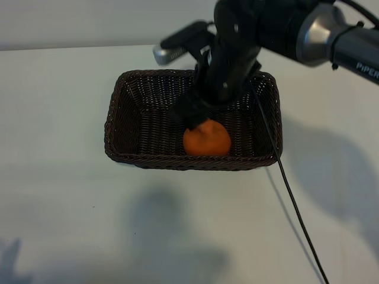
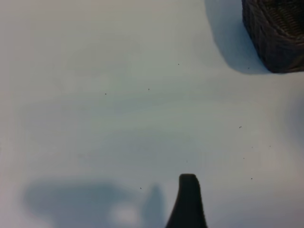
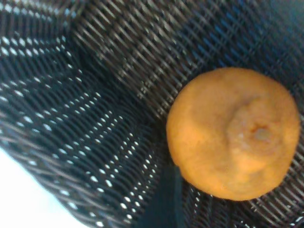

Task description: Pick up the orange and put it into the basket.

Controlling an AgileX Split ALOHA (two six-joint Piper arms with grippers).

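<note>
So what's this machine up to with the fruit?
It is putting an orange into a wicker basket. The orange lies inside the basket, near its front wall. The right gripper hangs just above it, inside the basket. The left gripper waits open over bare table, beside the basket.

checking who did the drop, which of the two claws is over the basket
The right claw, hanging just above the round orange fruit in the dark brown woven wicker basket; the left claw is over bare white table.
</note>
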